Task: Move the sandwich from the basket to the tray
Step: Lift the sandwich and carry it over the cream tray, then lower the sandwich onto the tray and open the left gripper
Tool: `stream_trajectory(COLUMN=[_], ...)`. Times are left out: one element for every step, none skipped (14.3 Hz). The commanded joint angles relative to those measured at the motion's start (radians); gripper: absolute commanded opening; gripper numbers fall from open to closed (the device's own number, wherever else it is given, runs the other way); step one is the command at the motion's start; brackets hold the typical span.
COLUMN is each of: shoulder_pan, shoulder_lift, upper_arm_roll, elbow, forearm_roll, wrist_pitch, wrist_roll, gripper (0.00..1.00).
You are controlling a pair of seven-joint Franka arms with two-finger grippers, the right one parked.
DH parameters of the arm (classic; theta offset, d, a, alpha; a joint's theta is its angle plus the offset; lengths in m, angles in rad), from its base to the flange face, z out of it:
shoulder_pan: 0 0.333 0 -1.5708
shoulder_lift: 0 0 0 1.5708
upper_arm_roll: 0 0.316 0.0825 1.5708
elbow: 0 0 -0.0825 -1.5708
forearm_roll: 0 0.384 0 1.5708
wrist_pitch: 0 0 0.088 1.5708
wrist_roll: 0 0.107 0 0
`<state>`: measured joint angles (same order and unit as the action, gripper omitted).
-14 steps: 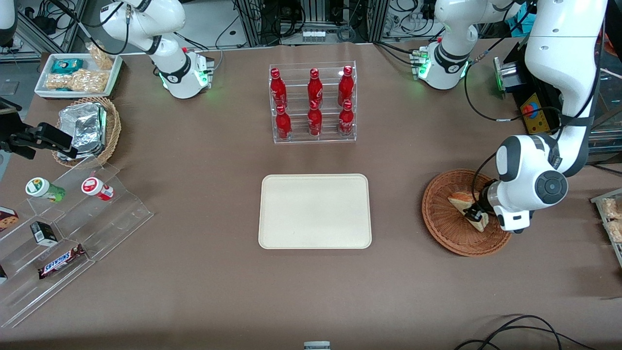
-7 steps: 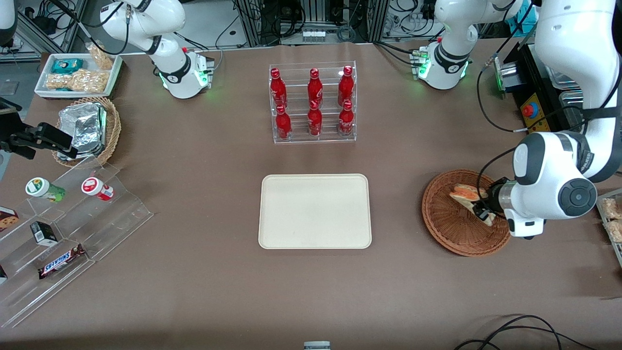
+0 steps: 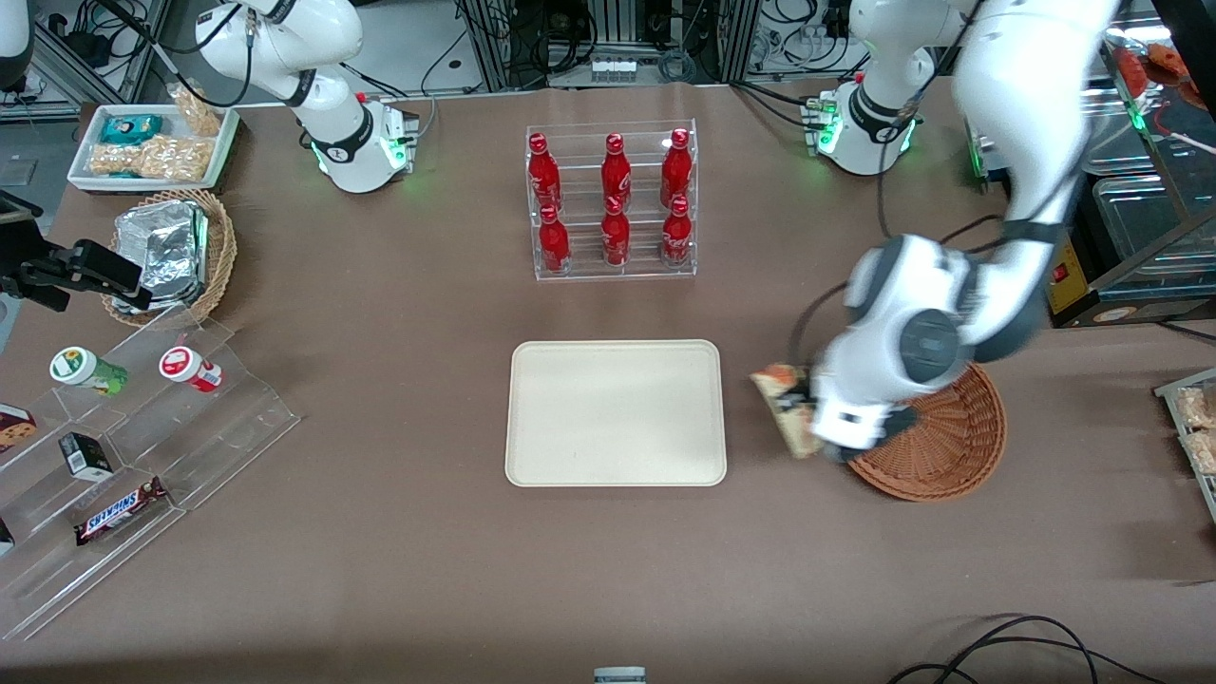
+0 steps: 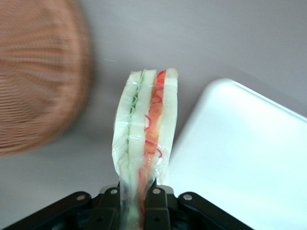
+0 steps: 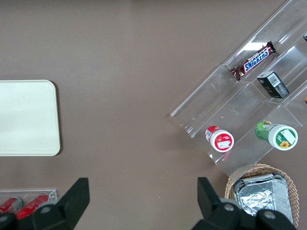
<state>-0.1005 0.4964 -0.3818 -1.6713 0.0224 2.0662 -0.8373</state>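
The gripper point(image 4: 136, 201) pinches the sandwich point(image 4: 144, 129) by its narrow end, so the wrapped wedge juts out edge-on with its green and red-orange filling layers showing between the pale bread slices. In the front view the gripper point(image 3: 796, 418) hangs above the bare brown surface point(image 3: 380, 532), between the tray point(image 3: 616, 413) and the basket point(image 3: 936, 442), with the sandwich point(image 3: 784, 404) clear of the basket's rim and just short of the tray's near edge. The basket looks empty, though the arm covers part of it, so that is only likely. The step in hand appears to be the carry toward the tray. To do it well, the arm should travel on until the whole wedge is over the tray's flat middle, not merely its rim point(image 4: 225, 86), then lower until the sandwich is close to the tray before letting go. Since the grip takes only one end, a soft wrapped wedge may sag or swing, so a steady, unhurried move would probably serve best.
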Motion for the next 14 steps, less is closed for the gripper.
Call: stream_trajectory(shoulder_pan=[-0.12,-0.155,-0.188,-0.224,-0.257,-0.287,-0.306,-0.323,-0.34,-0.344,-0.349,-0.358,-0.355,-0.354], shoulder_lift=[0.079,0.114,0.151,0.192,0.221,0.247,0.272,0.304,0.336,0.364,0.385,0.393,0.393,0.387], upper_arm_roll=[0.006,0.006,0.006,0.007,0.009,0.011,0.011,0.011,0.011,0.011,0.009,0.009,0.009,0.009], elbow=[0.043,0.071,0.112,0.166,0.195,0.214,0.234,0.269,0.301,0.326,0.352,0.357,0.355,0.352], forearm_roll=[0.028,0.053,0.076,0.108,0.146,0.192,0.236,0.284,0.319,0.33,0.33,0.327,0.324,0.326], wrist_pitch=[0.118,0.138,0.14,0.138,0.135,0.135,0.137,0.132,0.132,0.132,0.131,0.132,0.135,0.135], wrist_roll=[0.024,0.023,0.017,0.004,-0.009,-0.037,-0.066,-0.101,-0.13,-0.138,-0.14,-0.141,-0.138,-0.138], gripper=[0.0,0.0,0.0,0.0,0.0,0.0,0.0,0.0,0.0,0.0,0.0,0.05,0.31,0.99])
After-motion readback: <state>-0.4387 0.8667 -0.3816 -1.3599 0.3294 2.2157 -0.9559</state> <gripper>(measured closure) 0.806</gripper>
